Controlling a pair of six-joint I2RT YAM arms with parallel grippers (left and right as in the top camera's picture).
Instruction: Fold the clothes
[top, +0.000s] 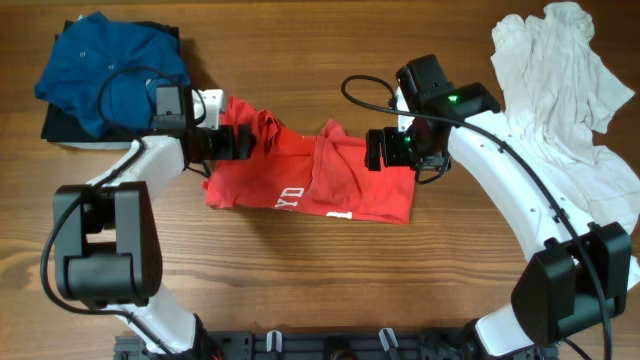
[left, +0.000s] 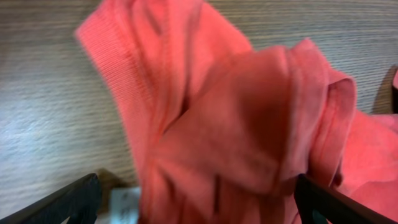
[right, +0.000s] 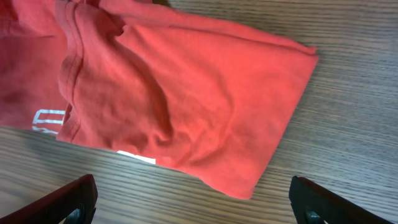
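Observation:
A red T-shirt (top: 330, 185) with white lettering lies partly folded at the table's middle, its right part doubled over. My left gripper (top: 248, 140) is at the shirt's upper left, by the bunched collar. In the left wrist view its fingers (left: 196, 208) are spread wide, with bunched red fabric (left: 249, 124) and a white label (left: 121, 202) between them. My right gripper (top: 380, 150) is above the shirt's upper right. In the right wrist view it is open and empty (right: 193, 205) over bare wood, just off the shirt's folded corner (right: 186, 93).
A blue shirt (top: 105, 65) lies crumpled on a black folded item (top: 60, 130) at the back left. A pile of white clothes (top: 570, 90) covers the back right and runs down the right edge. Bare wood lies in front of the red shirt.

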